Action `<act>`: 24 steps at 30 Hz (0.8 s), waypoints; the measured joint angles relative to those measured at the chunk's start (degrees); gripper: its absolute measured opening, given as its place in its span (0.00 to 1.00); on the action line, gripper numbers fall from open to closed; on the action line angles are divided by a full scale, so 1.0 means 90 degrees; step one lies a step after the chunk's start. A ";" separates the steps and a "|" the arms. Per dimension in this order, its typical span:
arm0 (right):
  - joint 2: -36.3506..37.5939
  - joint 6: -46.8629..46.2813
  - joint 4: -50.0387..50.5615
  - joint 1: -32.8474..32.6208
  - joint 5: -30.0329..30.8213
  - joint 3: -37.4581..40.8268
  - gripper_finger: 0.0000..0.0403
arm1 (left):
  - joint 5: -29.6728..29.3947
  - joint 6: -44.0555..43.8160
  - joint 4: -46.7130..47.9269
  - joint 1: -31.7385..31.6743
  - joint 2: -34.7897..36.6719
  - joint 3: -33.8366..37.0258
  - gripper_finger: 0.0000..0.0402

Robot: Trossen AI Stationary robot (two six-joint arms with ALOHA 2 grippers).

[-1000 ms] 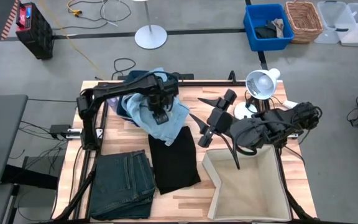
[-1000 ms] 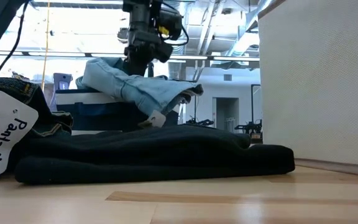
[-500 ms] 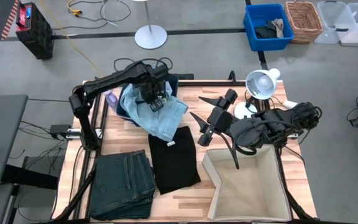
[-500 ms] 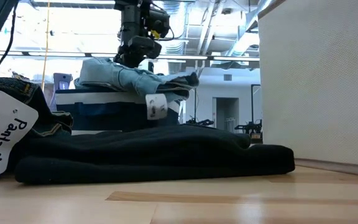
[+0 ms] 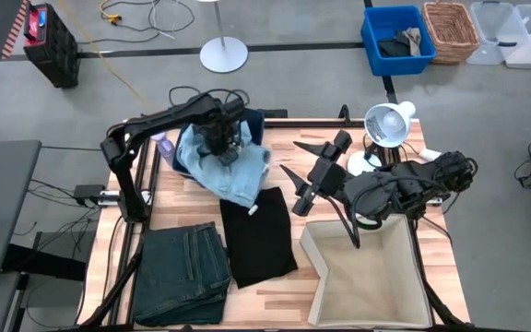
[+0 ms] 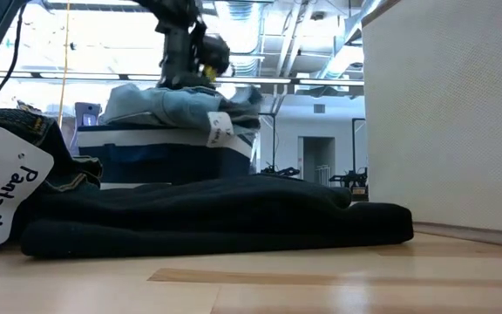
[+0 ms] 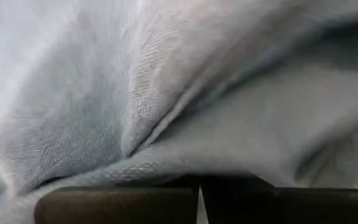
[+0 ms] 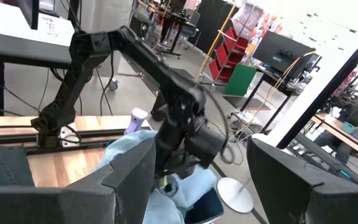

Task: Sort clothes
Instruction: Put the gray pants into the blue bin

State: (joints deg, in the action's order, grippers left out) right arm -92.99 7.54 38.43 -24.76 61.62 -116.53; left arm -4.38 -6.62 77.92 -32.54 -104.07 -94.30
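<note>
The left gripper (image 5: 225, 140), fingers closed together in a fold of the light blue denim piece (image 5: 233, 171), holds it over the dark blue bin (image 6: 168, 154) at the table's rear; the right gripper (image 5: 303, 201) waits spread open near the beige fabric box (image 5: 362, 277). The denim's long axis runs from the bin toward the black shirt (image 5: 258, 235), so its trailing end may hang outside the rim and drag the piece out.

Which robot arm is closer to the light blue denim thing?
Left. The left gripper is right on the light blue denim piece over the bin, while the right gripper waits off to its side, apart from it.
</note>
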 joint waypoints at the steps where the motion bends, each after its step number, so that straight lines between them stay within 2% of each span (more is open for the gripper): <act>1: 0.0000 0.0001 -0.0022 -0.0007 -0.0001 0.0000 0.67 | 0.0094 -0.0026 -0.0032 -0.0034 0.0000 0.0213 0.00; 5: 0.0000 0.0004 -0.0022 -0.0035 -0.0001 0.0000 0.67 | 0.0577 -0.0017 -0.0592 -0.0042 0.0000 0.0977 0.01; 8: 0.0000 0.0004 -0.0035 -0.0031 0.0000 0.0000 0.67 | 0.0645 -0.0039 -0.0937 0.0058 0.0012 0.1252 0.06; 12: 0.0000 0.0001 -0.0078 -0.0031 0.0001 0.0000 0.67 | 0.0619 -0.0055 -0.1163 0.0224 0.0009 0.1311 0.21; 19: 0.0002 0.0009 -0.0082 0.0013 0.0001 0.0000 0.67 | 0.0689 -0.0031 -0.1246 0.0282 0.0186 0.0838 0.52; 24: 0.0002 0.0005 -0.0090 0.0013 -0.0001 0.0000 0.67 | 0.0663 -0.0011 -0.1560 0.0282 0.0918 0.0560 0.62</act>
State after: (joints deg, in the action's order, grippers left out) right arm -92.97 7.58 37.62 -24.64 61.60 -116.53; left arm 1.58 -6.72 63.87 -30.00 -95.81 -89.26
